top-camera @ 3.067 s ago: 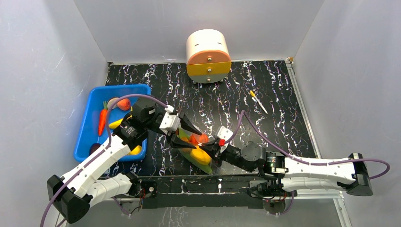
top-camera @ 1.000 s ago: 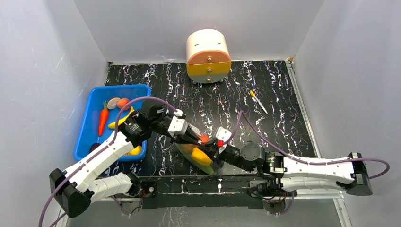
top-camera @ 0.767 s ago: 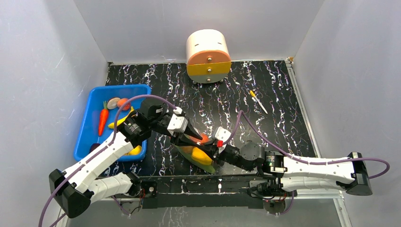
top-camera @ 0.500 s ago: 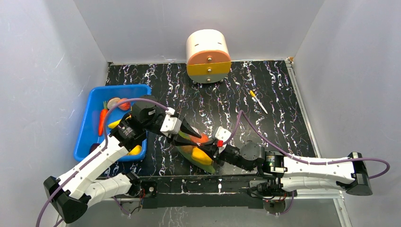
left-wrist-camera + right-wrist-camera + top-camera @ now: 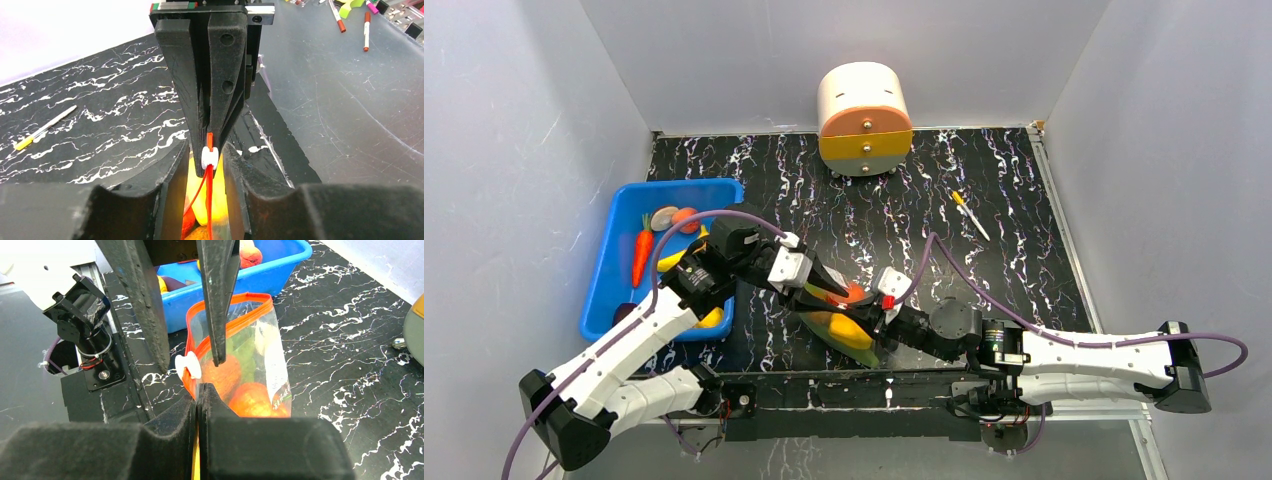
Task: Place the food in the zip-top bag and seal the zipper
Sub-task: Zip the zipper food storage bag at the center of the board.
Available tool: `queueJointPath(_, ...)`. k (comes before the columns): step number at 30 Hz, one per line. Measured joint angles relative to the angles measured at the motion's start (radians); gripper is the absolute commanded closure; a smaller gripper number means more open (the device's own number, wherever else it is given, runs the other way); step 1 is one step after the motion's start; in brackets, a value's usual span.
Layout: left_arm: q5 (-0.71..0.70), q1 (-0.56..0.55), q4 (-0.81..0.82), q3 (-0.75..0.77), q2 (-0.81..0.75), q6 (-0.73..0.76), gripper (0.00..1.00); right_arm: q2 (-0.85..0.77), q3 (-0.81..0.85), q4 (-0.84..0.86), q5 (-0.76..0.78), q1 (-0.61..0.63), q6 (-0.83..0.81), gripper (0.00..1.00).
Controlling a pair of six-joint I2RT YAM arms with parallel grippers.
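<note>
The zip-top bag (image 5: pixel 839 325) lies at the table's near edge, holding food: a yellow piece (image 5: pixel 849 332) and orange pieces (image 5: pixel 250 397), with a leafy green (image 5: pixel 245 352) behind. My right gripper (image 5: pixel 876 318) is shut on the end of the zipper (image 5: pixel 252 296), its jaws pressed together (image 5: pixel 201 387). My left gripper (image 5: pixel 836 292) is open, its fingers (image 5: pixel 240 175) standing either side of the red-orange strip (image 5: pixel 209 200). It sits just behind the small white tab (image 5: pixel 210 158), which also shows in the right wrist view (image 5: pixel 190 366). The strip runs apart toward me.
A blue bin (image 5: pixel 614 250) at the left holds a carrot (image 5: pixel 639 250) and other toy food, right behind my left arm. A white and orange drum-shaped drawer unit (image 5: pixel 864 120) stands at the back. A yellow-tipped pen (image 5: pixel 969 213) lies at the right.
My left gripper was already at the bag's mouth, drew back a little to the left, and now sits slightly nearer the right gripper again. The right arm has held still.
</note>
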Motion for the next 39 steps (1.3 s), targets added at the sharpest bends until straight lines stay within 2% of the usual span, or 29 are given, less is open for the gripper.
queueJointPath(10,-0.003,0.000,0.002,-0.008,0.018,0.008,1.00,-0.002,0.000,0.000,0.001,0.000,0.003,1.00)
queueJointPath(20,-0.030,0.000,-0.062,0.000,0.021,0.069,1.00,-0.050,-0.011,-0.004,0.008,0.000,0.008,1.00)
queueJointPath(39,-0.098,0.000,-0.100,0.014,0.041,0.056,1.00,-0.140,-0.016,-0.053,0.024,0.000,-0.004,1.00)
